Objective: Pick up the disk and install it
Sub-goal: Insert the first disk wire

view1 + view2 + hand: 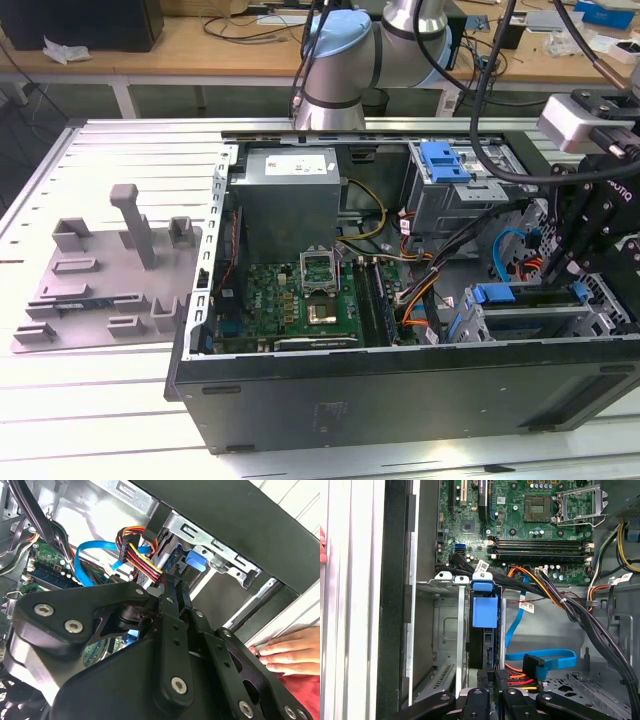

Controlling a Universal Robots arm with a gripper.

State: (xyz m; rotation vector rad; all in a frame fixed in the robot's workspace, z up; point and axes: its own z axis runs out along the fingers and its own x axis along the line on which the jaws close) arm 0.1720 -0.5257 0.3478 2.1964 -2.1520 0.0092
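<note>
On the worktop, at the exterior view's left, a grey fixture is seen beside the open computer case, whose motherboard is laid bare. The disk is stood on edge in the drive cage, its dark body largely hidden. Just behind it the claw is pressed together; contact cannot be made out. It is crowded by a blue cable and orange-red wires. A hand is rested at the worktop, partly cut off.
</note>
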